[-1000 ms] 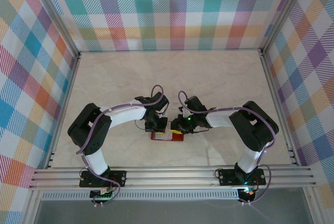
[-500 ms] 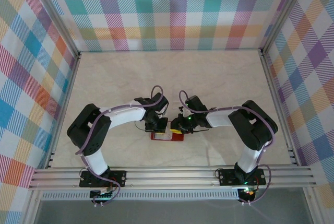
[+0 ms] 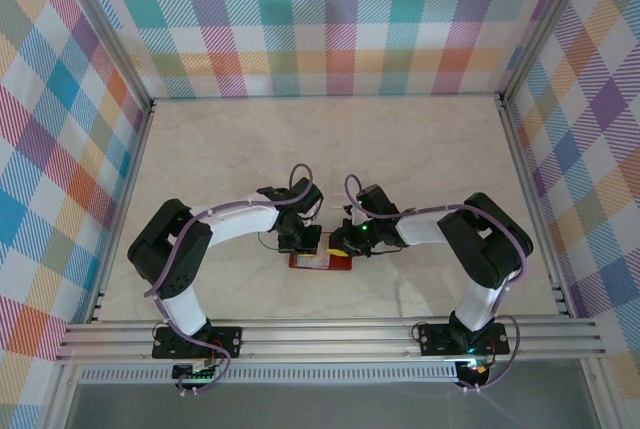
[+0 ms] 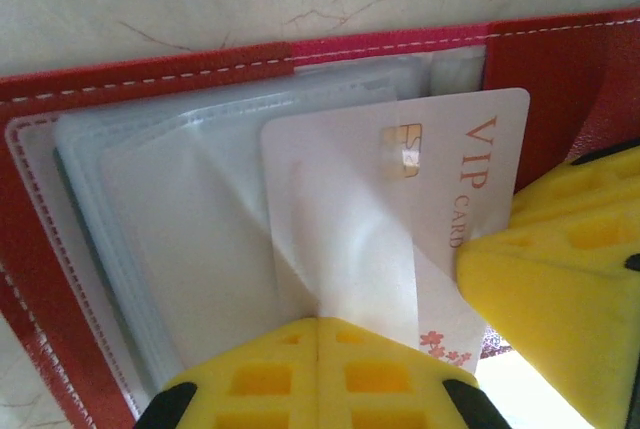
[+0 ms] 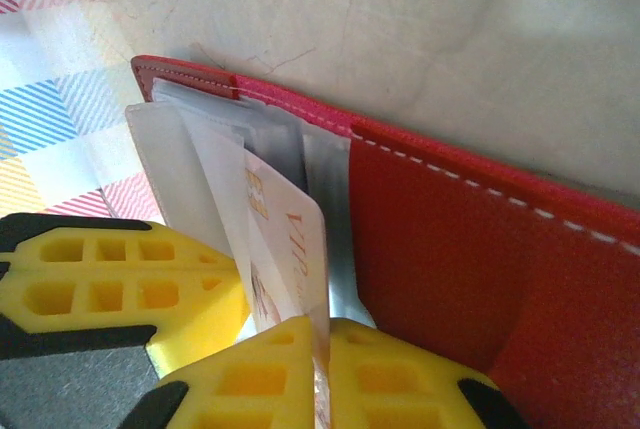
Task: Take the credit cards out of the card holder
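Toward the table's point(image 3: 200, 149) near edge, left gripper point(image 4: 318, 334) pinched a sleeve point(image 4: 340, 269), right gripper point(image 5: 325, 339) closing on the card point(image 4: 450, 169); yanking could tear plastic.

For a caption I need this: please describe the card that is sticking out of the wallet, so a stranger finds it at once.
On the table lies an open red wallet. From its clear sleeves one pale card sticks out; it alone bears a gold chip and the words VIP CARD.

VIP card point(image 4: 470, 179) sticks fr. clear sleeve point(image 4: 200, 209) in red card holder point(image 4: 560, 74), L jaws pinching sleeve.
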You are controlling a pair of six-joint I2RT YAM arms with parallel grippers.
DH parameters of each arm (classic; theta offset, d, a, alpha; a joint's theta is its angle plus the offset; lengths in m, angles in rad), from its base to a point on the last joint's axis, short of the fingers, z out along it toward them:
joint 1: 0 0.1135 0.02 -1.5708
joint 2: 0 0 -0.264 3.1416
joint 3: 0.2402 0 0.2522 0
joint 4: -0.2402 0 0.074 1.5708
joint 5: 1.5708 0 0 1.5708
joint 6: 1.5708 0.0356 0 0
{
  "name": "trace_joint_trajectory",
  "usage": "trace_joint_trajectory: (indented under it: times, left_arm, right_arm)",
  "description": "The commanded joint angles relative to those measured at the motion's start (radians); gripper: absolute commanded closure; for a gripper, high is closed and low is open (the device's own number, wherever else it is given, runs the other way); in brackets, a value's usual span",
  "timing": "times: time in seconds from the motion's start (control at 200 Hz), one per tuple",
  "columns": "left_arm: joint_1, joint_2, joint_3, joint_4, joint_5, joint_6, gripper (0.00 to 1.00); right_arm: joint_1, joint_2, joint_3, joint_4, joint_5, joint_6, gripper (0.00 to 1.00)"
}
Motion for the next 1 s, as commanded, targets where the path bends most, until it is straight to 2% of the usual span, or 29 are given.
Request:
trace_joint_trajectory:
  times: [0.0, 0.74, 0.89, 0.995]
  left_arm:
    - [-0.010, -0.010, -0.033, -0.047, -0.058, -0.018, 0.94]
    - [0.017, -0.118, -0.024, -0.065, -0.097, -0.049, 0.91]
    - [0.039, -0.158, -0.031, -0.057, -0.106, -0.054, 0.90]
    - [0.065, -0.186, -0.052, -0.033, -0.098, -0.053, 0.90]
  right_arm:
    - [0.018, -0.045, 0.021, -0.089, 0.021, -0.055, 0.90]
    - [0.014, -0.249, 0.132, -0.549, 0.244, -0.264, 0.91]
    - [0.015, -0.285, 0.185, -0.654, 0.321, -0.357, 0.92]
    - [0.015, -0.310, 0.235, -0.725, 0.373, -0.481, 0.93]
